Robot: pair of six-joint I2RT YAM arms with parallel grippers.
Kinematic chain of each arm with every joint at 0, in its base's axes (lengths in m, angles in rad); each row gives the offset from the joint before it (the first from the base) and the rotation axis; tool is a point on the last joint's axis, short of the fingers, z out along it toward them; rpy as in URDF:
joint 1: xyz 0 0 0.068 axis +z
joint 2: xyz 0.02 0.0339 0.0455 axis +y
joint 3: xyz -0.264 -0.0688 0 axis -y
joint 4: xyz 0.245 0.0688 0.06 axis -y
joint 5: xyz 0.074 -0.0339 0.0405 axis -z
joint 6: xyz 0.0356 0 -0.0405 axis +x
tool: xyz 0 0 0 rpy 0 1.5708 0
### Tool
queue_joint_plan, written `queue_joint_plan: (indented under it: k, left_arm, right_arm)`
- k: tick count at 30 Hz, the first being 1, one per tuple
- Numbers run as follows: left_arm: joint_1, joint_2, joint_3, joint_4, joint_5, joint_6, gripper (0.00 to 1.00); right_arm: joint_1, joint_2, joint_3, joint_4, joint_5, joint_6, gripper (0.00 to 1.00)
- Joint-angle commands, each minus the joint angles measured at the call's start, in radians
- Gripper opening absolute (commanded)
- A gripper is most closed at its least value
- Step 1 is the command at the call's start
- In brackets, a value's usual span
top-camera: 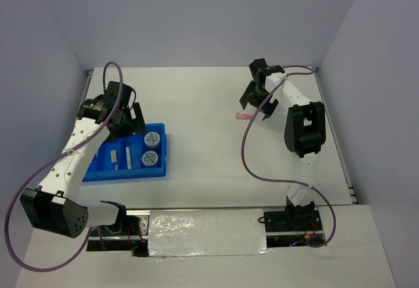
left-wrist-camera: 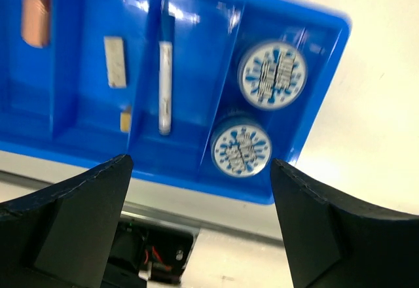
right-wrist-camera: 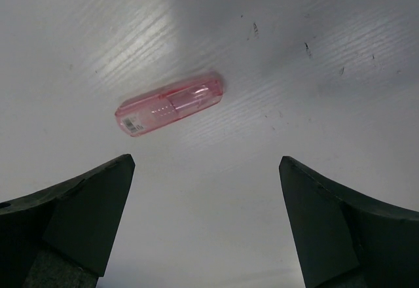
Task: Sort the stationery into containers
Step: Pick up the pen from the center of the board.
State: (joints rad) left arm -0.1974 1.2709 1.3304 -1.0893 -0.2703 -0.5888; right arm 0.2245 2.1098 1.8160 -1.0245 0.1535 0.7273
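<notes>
The blue tray [top-camera: 131, 175] lies at the left, also in the left wrist view [left-wrist-camera: 325, 62]. It holds two blue-and-white tape rolls [left-wrist-camera: 272, 74] [left-wrist-camera: 241, 148], a white pen [left-wrist-camera: 165, 88], a grey block [left-wrist-camera: 114, 61], a tan block [left-wrist-camera: 125, 119] and an orange stick [left-wrist-camera: 36, 10]. My left gripper [left-wrist-camera: 200, 163] is open and empty above the tray's far end [top-camera: 129, 122]. A pink stick [right-wrist-camera: 170, 103] lies on the table [top-camera: 243, 116]. My right gripper [right-wrist-camera: 206, 160] is open and empty, hovering just right of the stick in the top view [top-camera: 257, 103].
Grey walls close in the white table at the back and both sides. A metal rail with the arm bases [top-camera: 203, 226] runs along the near edge. A purple cable [top-camera: 247, 150] loops from the right arm over the table.
</notes>
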Motion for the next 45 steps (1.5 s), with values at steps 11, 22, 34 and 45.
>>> queue_joint_plan:
  k: [11, 22, 34, 45]
  left_arm:
    - [-0.013, -0.068, -0.073, 0.003, 0.074, 0.009, 0.99]
    - [-0.013, -0.084, -0.046, -0.027, 0.045, 0.072, 0.99]
    - [-0.013, -0.094, -0.071, -0.037, 0.048, 0.110, 0.99]
    - [-0.013, -0.165, -0.060, 0.092, 0.437, 0.144, 0.99]
  right_arm:
    - [0.027, 0.013, -0.038, -0.032, 0.067, 0.541, 1.00]
    - [0.038, 0.154, 0.055, -0.046, 0.069, 0.511, 1.00]
    - [0.027, 0.153, -0.016, 0.015, 0.044, 0.457, 0.60]
    - [0.087, 0.067, -0.214, 0.541, -0.385, -0.147, 0.12]
